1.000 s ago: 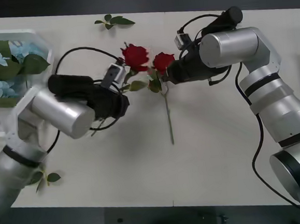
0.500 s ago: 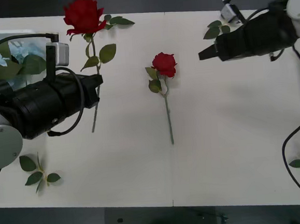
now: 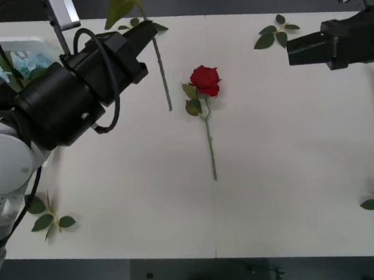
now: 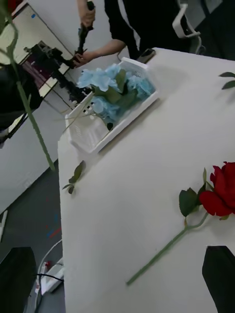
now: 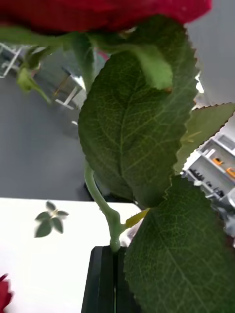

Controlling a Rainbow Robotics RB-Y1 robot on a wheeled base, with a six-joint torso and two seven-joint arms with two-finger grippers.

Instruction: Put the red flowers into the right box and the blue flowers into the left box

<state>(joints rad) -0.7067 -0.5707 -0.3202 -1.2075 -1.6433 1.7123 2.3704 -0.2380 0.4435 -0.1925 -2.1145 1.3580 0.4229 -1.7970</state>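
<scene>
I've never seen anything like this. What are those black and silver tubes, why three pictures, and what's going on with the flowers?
Those are a robot's two arms, seen from above its white table. The other pictures come from cameras on each wrist. The left gripper, at the table's far left, is shut on a deep-red rose on a thin green stem, lifted off the table. The right gripper hangs at the far right. Another red rose lies mid-table. Pale blue flower clusters sit in a translucent white bin.

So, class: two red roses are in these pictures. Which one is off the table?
The rose clamped by its stem in the left gripper, raised upright. The other rose lies flat mid-table, untouched.
</scene>
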